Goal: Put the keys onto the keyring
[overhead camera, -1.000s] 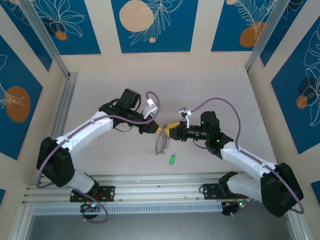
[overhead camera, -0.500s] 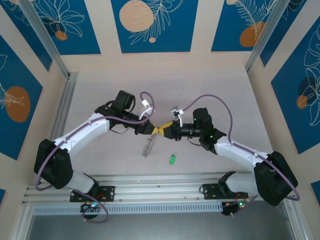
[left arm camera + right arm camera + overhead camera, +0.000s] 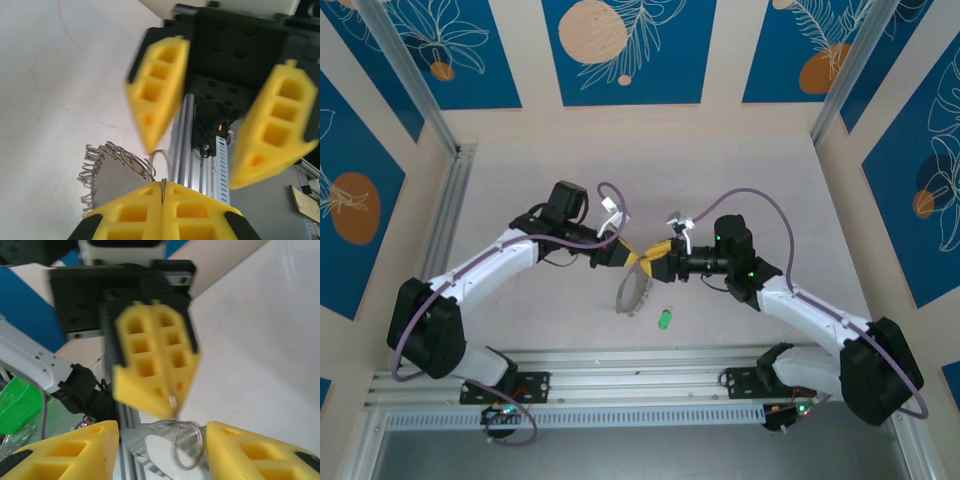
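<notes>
The keyring point(image 3: 633, 292), a floppy loop fringed with silvery rings, hangs from my left gripper point(image 3: 637, 257), which is shut on it. In the left wrist view a thin metal ring of the keyring point(image 3: 107, 167) is pinched in my left gripper point(image 3: 163, 185). My right gripper point(image 3: 658, 262) faces it tip to tip, open. In the right wrist view my right gripper point(image 3: 162, 432) stands open around a ring of the keyring point(image 3: 189, 444), with the left fingers point(image 3: 150, 357) shut above. A small green key point(image 3: 664, 319) lies on the table below the grippers, apart from both.
An aluminium rail point(image 3: 620, 370) runs along the near edge, just below the key. A metal post point(image 3: 415, 85) and a rail stand at the left wall. Pale tabletop point(image 3: 740, 170) stretches behind the arms.
The hanging keyring has shifted slightly right since half a second ago. The right gripper's jaws have spread wider. The green key has not moved.
</notes>
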Controlling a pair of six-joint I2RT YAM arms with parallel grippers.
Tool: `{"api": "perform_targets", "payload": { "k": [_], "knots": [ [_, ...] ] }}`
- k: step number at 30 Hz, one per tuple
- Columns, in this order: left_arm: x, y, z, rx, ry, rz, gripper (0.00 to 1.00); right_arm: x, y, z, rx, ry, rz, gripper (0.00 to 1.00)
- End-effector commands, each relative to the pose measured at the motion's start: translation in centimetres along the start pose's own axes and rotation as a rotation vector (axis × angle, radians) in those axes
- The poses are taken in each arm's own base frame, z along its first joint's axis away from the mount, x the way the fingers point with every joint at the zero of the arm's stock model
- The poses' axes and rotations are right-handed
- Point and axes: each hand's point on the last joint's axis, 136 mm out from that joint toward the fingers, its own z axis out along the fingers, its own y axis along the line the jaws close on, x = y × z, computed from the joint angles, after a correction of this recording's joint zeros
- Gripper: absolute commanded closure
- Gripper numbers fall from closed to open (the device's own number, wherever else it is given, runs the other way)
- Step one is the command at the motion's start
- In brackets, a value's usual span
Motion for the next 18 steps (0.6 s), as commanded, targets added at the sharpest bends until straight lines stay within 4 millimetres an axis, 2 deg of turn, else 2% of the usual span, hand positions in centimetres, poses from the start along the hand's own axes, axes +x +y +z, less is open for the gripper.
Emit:
{"api": "perform_targets", "payload": {
  "k": [1, 6, 11, 18],
  "knots": [
    [-1.3, -0.3, -0.6, 0.014, -0.053, 0.054, 1.00, -0.8, 2.2, -0.6, -0.079, 0.017, -0.041, 0.55],
    [-1.7, -0.4, -0.7, 0.035, -0.074, 0.052, 1.00, -0.6, 3.5, 0.2, -0.130, 0.044, -0.052, 0.67],
    [-1.5, -0.5, -0.7, 0.043, -0.071, 0.052, 1.00, -0.7, 2.9, 0.7, -0.121, 0.047, -0.036, 0.75],
    [-1.4, -0.9, -0.8, 0.070, -0.073, 0.049, 1.00, -1.0, 1.7, 0.9, -0.088, 0.037, -0.003, 0.80]
  ]
}}
